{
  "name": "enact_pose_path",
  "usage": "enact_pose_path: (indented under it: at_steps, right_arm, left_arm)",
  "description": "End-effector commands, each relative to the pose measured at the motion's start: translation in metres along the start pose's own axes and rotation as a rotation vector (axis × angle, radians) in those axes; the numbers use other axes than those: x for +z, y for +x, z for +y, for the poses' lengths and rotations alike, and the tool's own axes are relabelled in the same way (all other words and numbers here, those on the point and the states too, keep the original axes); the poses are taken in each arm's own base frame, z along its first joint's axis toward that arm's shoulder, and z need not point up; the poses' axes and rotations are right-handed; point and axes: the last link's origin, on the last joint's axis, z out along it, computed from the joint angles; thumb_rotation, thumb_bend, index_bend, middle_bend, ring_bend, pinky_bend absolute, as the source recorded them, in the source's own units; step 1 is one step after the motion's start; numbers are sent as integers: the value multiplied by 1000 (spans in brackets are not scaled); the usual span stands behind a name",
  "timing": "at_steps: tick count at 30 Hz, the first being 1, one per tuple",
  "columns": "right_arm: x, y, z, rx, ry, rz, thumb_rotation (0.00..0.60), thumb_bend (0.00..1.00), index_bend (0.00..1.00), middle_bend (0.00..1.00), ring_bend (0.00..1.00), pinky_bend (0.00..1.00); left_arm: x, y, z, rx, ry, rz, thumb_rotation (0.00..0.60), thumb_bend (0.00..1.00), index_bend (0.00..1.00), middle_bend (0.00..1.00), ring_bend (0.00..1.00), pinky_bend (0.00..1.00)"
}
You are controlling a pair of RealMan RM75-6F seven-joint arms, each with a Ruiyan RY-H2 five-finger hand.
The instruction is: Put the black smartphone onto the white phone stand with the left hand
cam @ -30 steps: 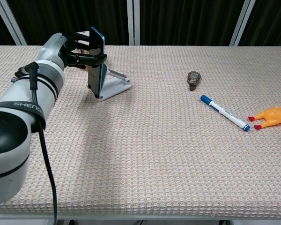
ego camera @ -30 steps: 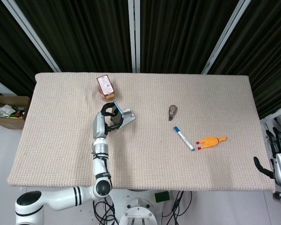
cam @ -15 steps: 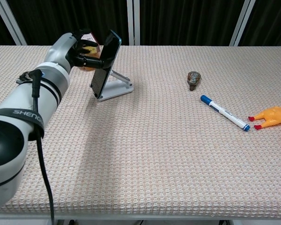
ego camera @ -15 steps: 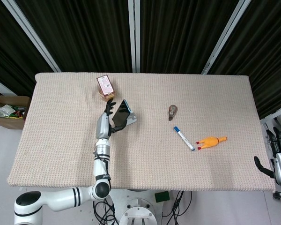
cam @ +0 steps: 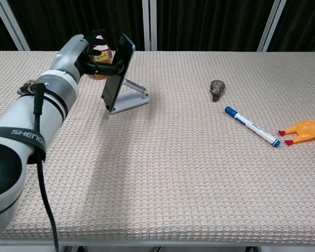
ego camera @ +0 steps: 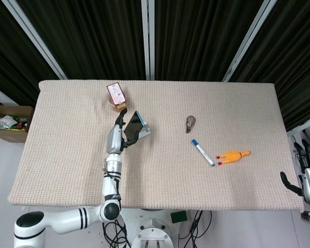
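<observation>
The black smartphone [cam: 118, 72] leaned tilted on the white phone stand [cam: 130, 98], at the left rear part of the table [cam: 173, 173]. The left hand [cam: 92, 55] was just beside it, and its fingers [cam: 106, 67] touched the phone's edge; I cannot tell if they still clamped it. Behind the hand stood a small brown box [ego camera: 115, 94]. Further right lay a small brown object [cam: 217, 88], then a blue-capped marker [cam: 251, 125], then an orange rubber chicken [cam: 304, 130]. The right hand [ego camera: 306, 174] hung beside the table's right edge with fingers apart, holding nothing.
</observation>
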Motion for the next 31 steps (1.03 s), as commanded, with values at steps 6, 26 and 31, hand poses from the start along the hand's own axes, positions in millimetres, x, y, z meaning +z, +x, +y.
enact_pose_path:
  at_steps: [6,26,31]
  right_arm:
    - [0,4,2,-8,-2,10,600,325,0,0,0,0]
    - [-15,-3,30,-279,-63,-62,600,327,0,0,0,0]
    - [-22,-4,34,-283,-79,-77,600,327,0,0,0,0]
  left_arm:
    - [-11,54,-2,137,-140,63,600,321,1,30,29,202]
    - [-151,254,-99,973,-93,-46,88,160,54,45,18,198]
    - [-176,259,-108,945,-79,7,73,161,54,45,18,191]
